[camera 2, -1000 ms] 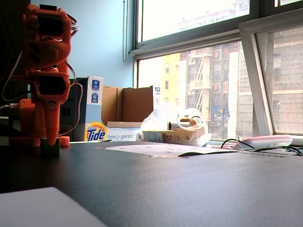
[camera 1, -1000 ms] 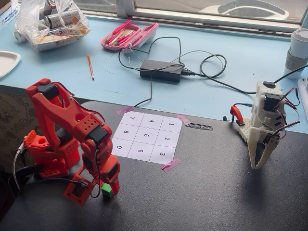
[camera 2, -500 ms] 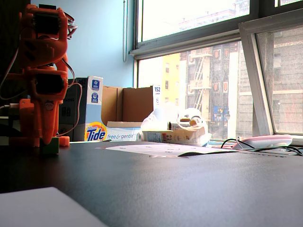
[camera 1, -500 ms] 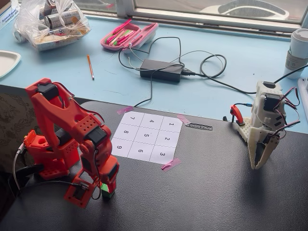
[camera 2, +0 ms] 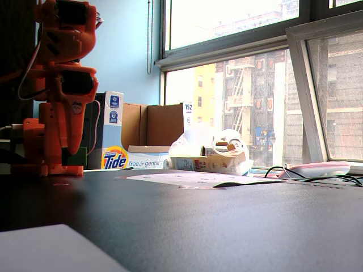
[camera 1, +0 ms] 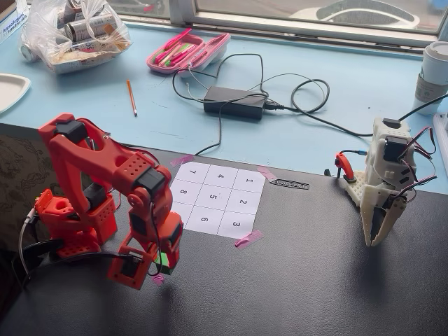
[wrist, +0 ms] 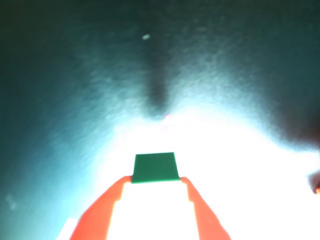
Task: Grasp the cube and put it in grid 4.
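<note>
1. One dark bench (camera 1: pixel 315 280) carries the arms and the numbered sheet; the red arm (camera 1: pixel 98 182) stands at about 9 o'clock in a fixed view, folded down toward 7 o'clock.
2. Nine numbered cells make up the white sheet (camera 1: pixel 217 199), taped near the bench's far edge. Grid 4 (camera 1: pixel 220 176) is the middle cell of the far row, at roughly 1 o'clock from the tool, and looks empty.
3. Low over the bench, the tool (camera 1: pixel 159 264) is pinching the cube (camera 1: pixel 164 260). In the wrist view the two red fingers (wrist: pixel 107 200) press against the cube's (wrist: pixel 155 167) lower corners, with the cube at the 6 o'clock half of that picture.
4. Whether the cube rests on the bench or is just clear of it, I cannot tell.
5. Judging from this, the grasp step is done or nearly so, and the carry is in hand.
6. Next comes a lift, then a swing toward 1 o'clock until the cube hangs over grid 4, short of cells 7 and 1 on either side, then lowering and releasing.
</note>
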Action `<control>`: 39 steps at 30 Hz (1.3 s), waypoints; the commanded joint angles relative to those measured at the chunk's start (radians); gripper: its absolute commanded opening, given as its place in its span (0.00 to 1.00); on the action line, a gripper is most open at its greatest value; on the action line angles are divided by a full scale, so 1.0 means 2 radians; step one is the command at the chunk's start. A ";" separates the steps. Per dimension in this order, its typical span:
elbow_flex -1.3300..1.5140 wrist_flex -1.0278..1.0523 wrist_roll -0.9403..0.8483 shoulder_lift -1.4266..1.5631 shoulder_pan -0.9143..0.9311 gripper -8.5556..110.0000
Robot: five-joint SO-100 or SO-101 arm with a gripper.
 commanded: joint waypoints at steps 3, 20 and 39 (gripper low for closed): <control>-0.130 0.074 0.008 0.016 -0.049 0.07; -0.435 0.186 0.044 -0.156 -0.262 0.07; -0.567 0.183 0.046 -0.310 -0.487 0.07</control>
